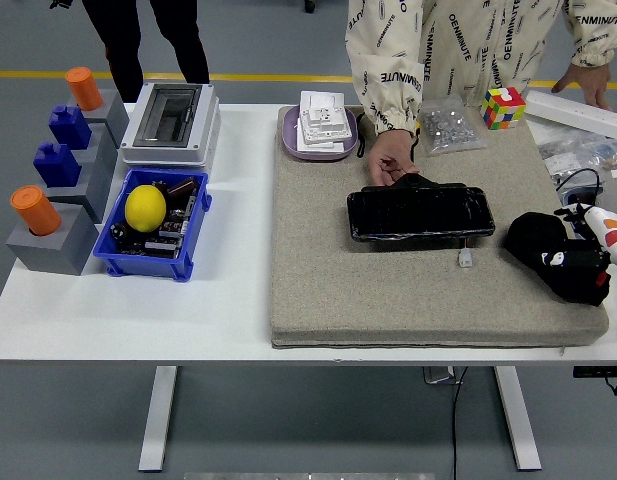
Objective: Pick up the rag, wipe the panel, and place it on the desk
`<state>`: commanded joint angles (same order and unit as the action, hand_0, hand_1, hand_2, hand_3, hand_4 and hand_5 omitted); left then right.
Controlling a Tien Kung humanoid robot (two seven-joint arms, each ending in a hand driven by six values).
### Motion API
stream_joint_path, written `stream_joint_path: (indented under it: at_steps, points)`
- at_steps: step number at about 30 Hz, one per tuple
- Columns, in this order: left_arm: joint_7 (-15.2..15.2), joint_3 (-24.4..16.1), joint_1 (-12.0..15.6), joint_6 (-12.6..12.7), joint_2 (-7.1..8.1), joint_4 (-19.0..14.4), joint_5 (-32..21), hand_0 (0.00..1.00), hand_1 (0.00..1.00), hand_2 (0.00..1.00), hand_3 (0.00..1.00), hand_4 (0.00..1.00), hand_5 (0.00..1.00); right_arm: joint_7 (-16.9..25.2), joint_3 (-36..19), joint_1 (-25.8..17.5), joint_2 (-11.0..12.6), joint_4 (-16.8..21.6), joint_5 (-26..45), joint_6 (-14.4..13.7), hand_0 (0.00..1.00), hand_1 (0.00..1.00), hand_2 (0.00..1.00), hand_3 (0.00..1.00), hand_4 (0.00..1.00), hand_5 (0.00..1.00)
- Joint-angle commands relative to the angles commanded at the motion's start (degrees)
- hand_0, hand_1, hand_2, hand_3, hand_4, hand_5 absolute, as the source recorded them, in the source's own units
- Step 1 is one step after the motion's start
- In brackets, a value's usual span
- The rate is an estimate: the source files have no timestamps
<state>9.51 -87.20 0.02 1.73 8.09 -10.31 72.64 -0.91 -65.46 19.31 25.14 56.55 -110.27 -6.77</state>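
Observation:
The black panel (420, 213) lies flat in the middle of the beige mat (388, 290). A person's hand (390, 158) rests on the panel's far left edge. The black rag (533, 238) lies bunched on the mat near its right edge. My right hand (580, 272), black with a white forearm, comes in from the right edge and sits against the rag's right side. Black on black hides where the hand ends and the rag begins. My left arm is out of sight.
A small white connector (466, 259) lies just in front of the panel. A purple tray (319, 132), a bag of parts (448, 128) and a colour cube (504, 107) line the mat's far side. A blue bin (154, 224) and grey blocks (58, 200) stand at left.

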Motion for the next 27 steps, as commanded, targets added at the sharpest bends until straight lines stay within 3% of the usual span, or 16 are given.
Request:
stream_joint_path:
  at_steps: [27]
  points:
    - [-0.2,-0.1,-0.2,0.0,-0.08,0.0,-0.1,0.643,0.691,0.730,0.565,0.593,0.471,-1.6,0.6,0.6,-0.6,-1.0,-1.2,0.9,0.723,0.669,0.713,0.767,0.998,0.521]
